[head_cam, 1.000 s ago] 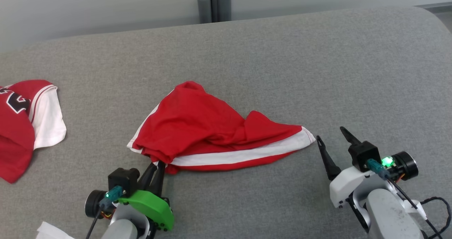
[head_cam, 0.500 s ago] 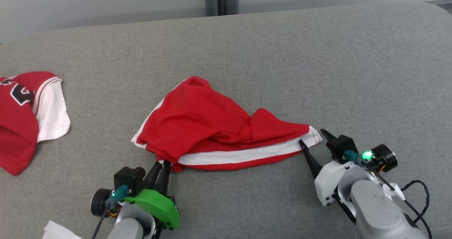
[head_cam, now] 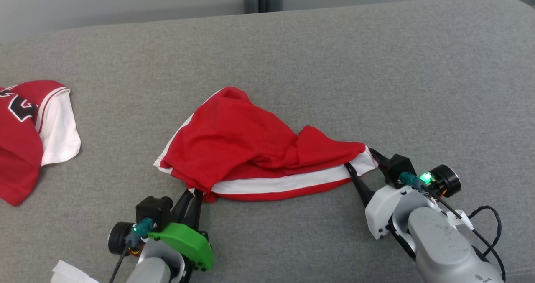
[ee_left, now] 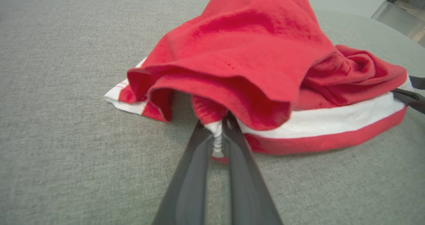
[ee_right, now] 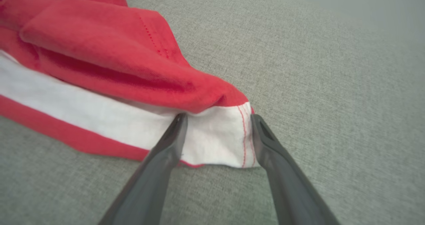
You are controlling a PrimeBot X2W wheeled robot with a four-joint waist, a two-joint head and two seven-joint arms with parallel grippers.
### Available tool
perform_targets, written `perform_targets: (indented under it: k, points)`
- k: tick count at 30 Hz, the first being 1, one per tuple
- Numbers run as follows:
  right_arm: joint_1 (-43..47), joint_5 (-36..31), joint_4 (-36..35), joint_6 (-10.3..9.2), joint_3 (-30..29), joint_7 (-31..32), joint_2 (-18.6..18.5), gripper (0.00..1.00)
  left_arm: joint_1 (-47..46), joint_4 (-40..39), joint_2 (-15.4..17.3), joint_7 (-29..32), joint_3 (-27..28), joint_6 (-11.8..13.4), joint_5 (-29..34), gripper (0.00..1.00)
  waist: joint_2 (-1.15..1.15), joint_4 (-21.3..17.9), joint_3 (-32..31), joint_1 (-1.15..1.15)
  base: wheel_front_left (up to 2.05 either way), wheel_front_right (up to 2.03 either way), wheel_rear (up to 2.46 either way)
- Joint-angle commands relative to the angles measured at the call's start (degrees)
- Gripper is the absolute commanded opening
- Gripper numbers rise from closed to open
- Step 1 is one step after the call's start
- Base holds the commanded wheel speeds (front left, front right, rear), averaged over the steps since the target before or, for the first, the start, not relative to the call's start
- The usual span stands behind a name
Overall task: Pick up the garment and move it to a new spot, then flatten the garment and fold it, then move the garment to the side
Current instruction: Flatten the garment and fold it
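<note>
Garment (head_cam: 250,149), red with a white band, lies crumpled at the middle of the grey cloth-covered table (head_cam: 376,65). Its near left corner is bunched between the clenched fingers of the left end effector (head_cam: 194,193). Its white right corner sits between the spread fingers of the right end effector (head_cam: 359,158), which stand apart on either side of the cloth and do not pinch it. The folds hide the garment's shape. A second red jersey (head_cam: 25,136) is cut off at the left edge. A white scrap (head_cam: 71,272) at the bottom edge is too cropped to identify.
</note>
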Motion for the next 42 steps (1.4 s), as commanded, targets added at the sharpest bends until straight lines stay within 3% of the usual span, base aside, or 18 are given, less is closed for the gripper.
perform_targets:
  k: [1, 19, 26, 31, 33, 42]
  points:
    - [-0.3, 0.6, -0.3, -0.08, 0.4, 0.0, -0.6, 0.00, -0.5, -0.2, 0.3, -0.2, 0.1, -0.2, -0.4, 0.00, 0.00, -0.1, 0.1, 0.00, 0.00, 0.00, 0.00]
    - [1.3, 8.3, -12.3, -0.08, 2.1, 0.0, -3.9, 0.00, -2.3, -8.2, 2.8, -0.2, -0.8, -0.2, -1.2, 0.00, 0.00, -0.7, -2.4, 0.00, 0.00, 0.00, 0.00]
    - [1.1, 14.6, -19.8, -0.08, 2.0, 0.0, -5.8, 0.00, -5.1, -15.5, 7.7, 0.6, -3.3, -0.2, -1.9, 0.00, 0.00, -1.2, -6.1, 0.00, 0.00, 0.00, 0.00]
    - [0.3, 18.3, -27.5, -0.08, 0.8, 2.1, -8.2, 0.00, -8.3, -23.6, 11.6, 4.5, -4.4, -0.2, -2.9, 0.00, 0.00, -1.2, -7.8, 0.00, 0.00, 0.00, 0.00]
    - [0.2, 19.4, -33.6, -0.08, -1.1, 4.2, -9.3, 0.00, -10.8, -29.7, 14.5, 7.8, -4.4, -0.2, -2.9, 0.00, 0.00, -1.3, -8.4, 0.00, 0.00, 0.00, 0.00]
    - [2.0, 17.6, -51.5, -0.08, -6.8, 12.2, -9.1, 0.00, -17.4, -42.5, 19.3, 16.5, -4.0, -0.2, -3.0, 0.00, 0.00, -2.1, -9.0, 0.00, 0.00, 0.00, 0.00]
